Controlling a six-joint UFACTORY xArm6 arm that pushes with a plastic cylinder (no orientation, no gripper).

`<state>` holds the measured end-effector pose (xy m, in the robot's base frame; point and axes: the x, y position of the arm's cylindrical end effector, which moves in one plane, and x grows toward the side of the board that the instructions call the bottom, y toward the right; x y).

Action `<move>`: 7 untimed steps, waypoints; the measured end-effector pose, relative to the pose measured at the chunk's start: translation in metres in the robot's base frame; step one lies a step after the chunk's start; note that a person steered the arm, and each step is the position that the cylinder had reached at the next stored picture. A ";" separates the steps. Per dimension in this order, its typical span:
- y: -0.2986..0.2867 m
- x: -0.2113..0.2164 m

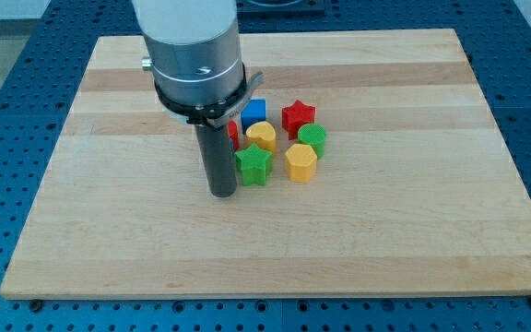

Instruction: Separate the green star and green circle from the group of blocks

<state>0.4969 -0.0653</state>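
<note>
My tip [222,193] is a bare rod with nothing to spread or pinch. It rests on the wooden board [109,240], just at the view's left of the green star [253,166], touching it or nearly so.

The green star is the landmark, at the near-left corner of the cluster. To its right, just beside it, sits the yellow hexagon [301,162]. Behind the star is the yellow round-topped block [262,136], with a red block [233,135] half hidden behind my rod. The green circle [312,138] lies behind the hexagon, to the star's upper right. Farthest back are the blue cube [253,113] and the red star [298,116].

Pushing right from here would, I judge, ram the star into the hexagon. Better to come round behind the star and sweep it towards the view's bottom, clear of the yellow blocks. The circle should go out to the right afterwards.
</note>
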 end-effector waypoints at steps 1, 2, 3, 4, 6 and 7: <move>0.010 -0.006; 0.020 -0.011; 0.022 -0.031; 0.023 -0.048; 0.047 -0.040; 0.045 -0.036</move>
<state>0.4612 -0.0207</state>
